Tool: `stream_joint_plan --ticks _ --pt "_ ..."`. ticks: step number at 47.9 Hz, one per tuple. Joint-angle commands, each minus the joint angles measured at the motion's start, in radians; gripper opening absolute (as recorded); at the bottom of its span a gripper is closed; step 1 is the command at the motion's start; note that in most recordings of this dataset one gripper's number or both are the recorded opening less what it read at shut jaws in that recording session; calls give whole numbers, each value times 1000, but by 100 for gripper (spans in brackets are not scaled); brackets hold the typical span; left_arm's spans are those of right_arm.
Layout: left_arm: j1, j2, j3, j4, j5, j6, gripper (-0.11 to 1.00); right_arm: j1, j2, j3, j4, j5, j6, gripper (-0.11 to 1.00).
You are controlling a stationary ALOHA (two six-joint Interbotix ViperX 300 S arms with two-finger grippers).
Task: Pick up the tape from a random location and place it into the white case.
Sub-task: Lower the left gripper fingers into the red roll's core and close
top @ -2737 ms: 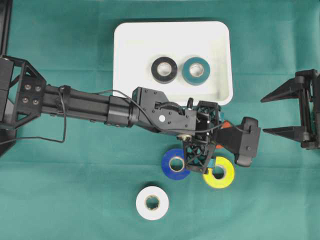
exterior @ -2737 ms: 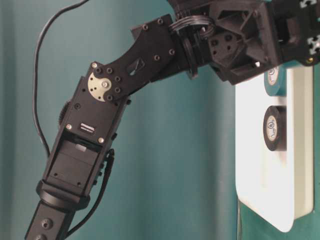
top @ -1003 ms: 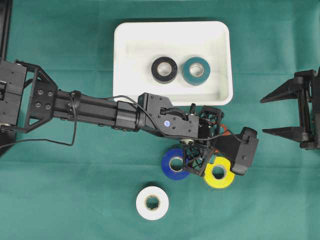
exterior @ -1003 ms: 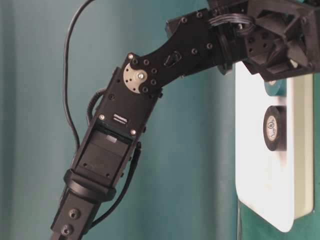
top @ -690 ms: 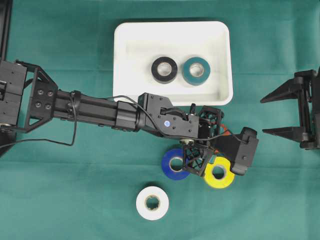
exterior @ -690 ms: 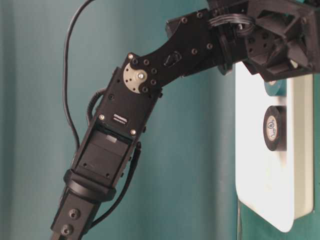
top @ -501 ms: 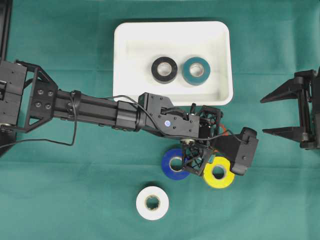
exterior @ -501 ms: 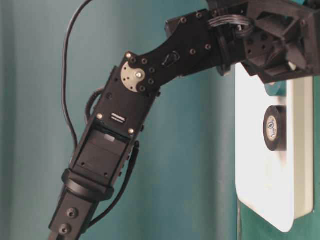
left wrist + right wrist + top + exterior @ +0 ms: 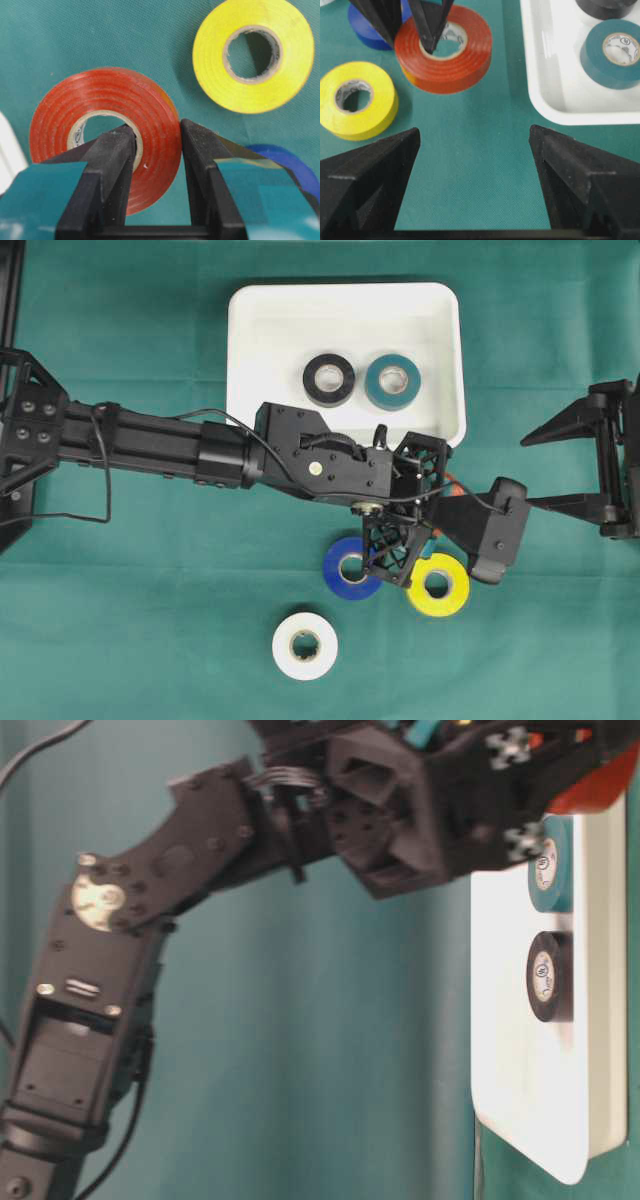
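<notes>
1 red roll (image 9: 102,137), clenched by the left gripper (image 9: 155,150), has lifted off the cloth toward the case (image 9: 345,310) at upper centre; right gripper (image 9: 475,180) stays spread.

text: none legible | teal tape roll (image 9: 618,51) core: printed label, too small to read | black tape roll (image 9: 549,976) core: round logo mark, unreadable | red tape roll (image 9: 445,46) core, one finger inside: dark print, blurred | left arm (image 9: 85,988) link: small plate, illegible
</notes>
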Motion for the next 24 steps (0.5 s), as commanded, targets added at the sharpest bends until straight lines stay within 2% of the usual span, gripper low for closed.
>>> stream_joint_plan --ticks 1,24 --pt "0 -72 -49 0 17 0 22 2 6 -15 -2 -5 -2 84" --pt "-3 -121 -181 3 187 0 22 0 6 -15 -2 -3 -2 84"
